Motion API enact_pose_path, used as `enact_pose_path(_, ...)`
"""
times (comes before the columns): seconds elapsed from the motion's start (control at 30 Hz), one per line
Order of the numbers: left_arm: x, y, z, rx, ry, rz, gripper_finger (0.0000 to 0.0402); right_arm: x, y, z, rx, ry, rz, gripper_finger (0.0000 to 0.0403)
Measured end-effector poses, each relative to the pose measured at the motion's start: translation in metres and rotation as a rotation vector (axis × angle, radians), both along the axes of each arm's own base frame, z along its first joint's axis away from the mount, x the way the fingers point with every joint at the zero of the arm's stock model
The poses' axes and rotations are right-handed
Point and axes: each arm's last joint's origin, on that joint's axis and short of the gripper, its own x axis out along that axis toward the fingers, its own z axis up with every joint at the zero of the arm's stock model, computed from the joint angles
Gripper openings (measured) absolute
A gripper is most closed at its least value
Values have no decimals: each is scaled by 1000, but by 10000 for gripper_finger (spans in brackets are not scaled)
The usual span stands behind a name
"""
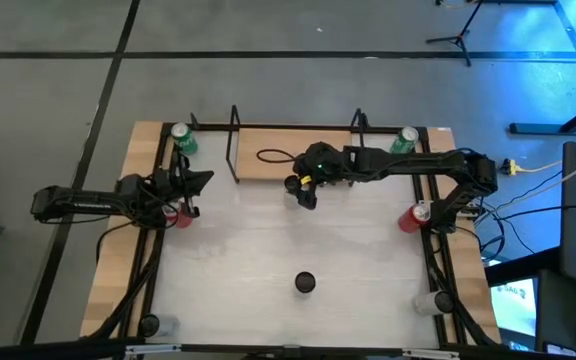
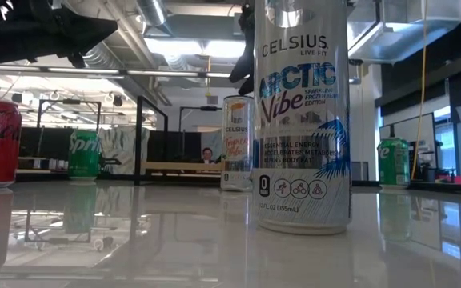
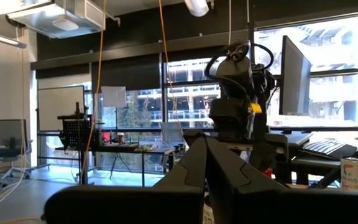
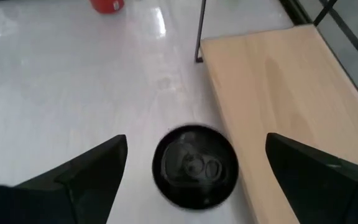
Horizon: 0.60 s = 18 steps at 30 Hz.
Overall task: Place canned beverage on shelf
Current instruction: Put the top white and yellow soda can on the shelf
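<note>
A Celsius can with a black top (image 4: pixel 194 165) stands upright on the white table just off the near edge of the shelf (image 4: pixel 278 93). The shelf is a light-wood board with black wire ends (image 1: pixel 293 150). My right gripper (image 4: pixel 196 142) hovers above this can, pointing down and open, with one finger on either side of it and clear of it. The can also shows in the low view (image 2: pixel 237 144), with the gripper (image 2: pixel 245 56) above it. In the high view its black top shows beside my right gripper (image 1: pixel 303 192). My left gripper (image 1: pixel 196 183) waits shut and empty at the table's left.
A second Celsius can (image 1: pixel 305 283) stands at the near middle, large in the low view (image 2: pixel 301 120). Green cans (image 1: pixel 181 138) (image 1: pixel 405 140) stand at the far corners. Red cans (image 1: pixel 413 216) (image 1: pixel 178 216) stand by the arms. A black cord loop (image 1: pixel 273 155) on my right arm hangs above the shelf.
</note>
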Motion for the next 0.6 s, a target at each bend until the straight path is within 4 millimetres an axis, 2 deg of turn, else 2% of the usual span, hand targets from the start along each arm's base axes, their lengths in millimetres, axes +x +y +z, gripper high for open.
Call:
enact_pose_path(0.3,0,0,0,0,0,-1,0,2,-1,-5,-12,5,-11,378)
enact_pose_path(0.6,0,0,0,0,1,-1,0,-3,-1,-26,-18,28,-30,378)
